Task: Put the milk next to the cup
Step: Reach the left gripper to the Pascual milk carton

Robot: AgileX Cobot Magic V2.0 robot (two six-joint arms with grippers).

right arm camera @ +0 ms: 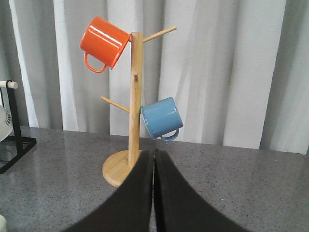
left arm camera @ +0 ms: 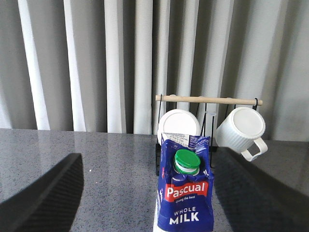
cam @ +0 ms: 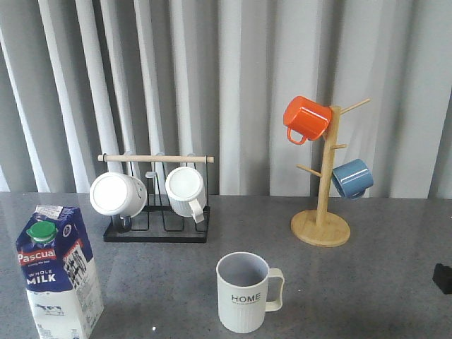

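Observation:
The milk point(cam: 59, 274) is a blue and white carton with a green cap. It stands upright at the near left of the table. The cup point(cam: 244, 294) with "HOME" lettering stands upright near the front middle, handle to the right, well apart from the milk. In the left wrist view my left gripper point(left arm camera: 147, 162) is open, and the milk point(left arm camera: 185, 195) stands beyond its wide-spread fingers, nearer one finger; no contact shows. My right gripper point(right arm camera: 154, 153) is shut and empty, well above the table in front of the wooden mug tree. A black bit of it point(cam: 443, 277) shows at the right edge.
A black wire rack point(cam: 157, 231) with a wooden bar holds two plain white ribbed mugs point(cam: 117, 193) behind the milk. A wooden mug tree point(cam: 321, 227) at the back right carries an orange mug point(cam: 306, 118) and a blue mug point(cam: 352, 178). Grey curtains hang behind.

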